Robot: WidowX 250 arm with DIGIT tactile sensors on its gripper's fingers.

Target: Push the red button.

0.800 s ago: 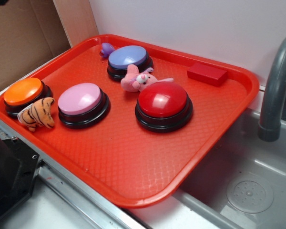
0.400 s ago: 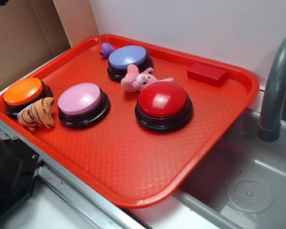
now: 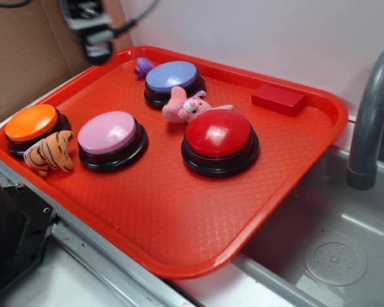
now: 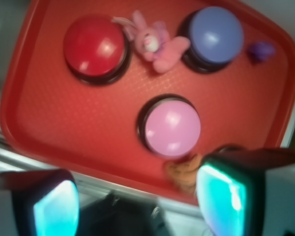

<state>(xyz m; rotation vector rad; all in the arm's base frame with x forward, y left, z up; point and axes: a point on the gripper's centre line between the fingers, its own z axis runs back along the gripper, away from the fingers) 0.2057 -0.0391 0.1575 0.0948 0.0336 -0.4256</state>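
The red button [image 3: 219,134], a large glossy red dome on a round black base, stands right of centre on the red tray [image 3: 179,224]. In the wrist view it is at the upper left [image 4: 94,46]. My gripper [image 3: 96,51] hangs high above the tray's near left edge, well away from the red button. In the wrist view the gripper [image 4: 137,206] has its two pads wide apart with nothing between them. It looks down from above the tray's near edge.
Also on the tray are a pink button [image 3: 107,133], a blue button [image 3: 172,77], an orange button [image 3: 31,123], a pink bunny plush [image 3: 187,107] touching the red button's far side, a tiger plush [image 3: 49,152], and a small red block [image 3: 278,99]. A grey faucet [image 3: 371,115] and sink [image 3: 336,256] lie to the right.
My gripper has come into the exterior view at the top left; before it was out of the frame. The things on the tray have not moved.
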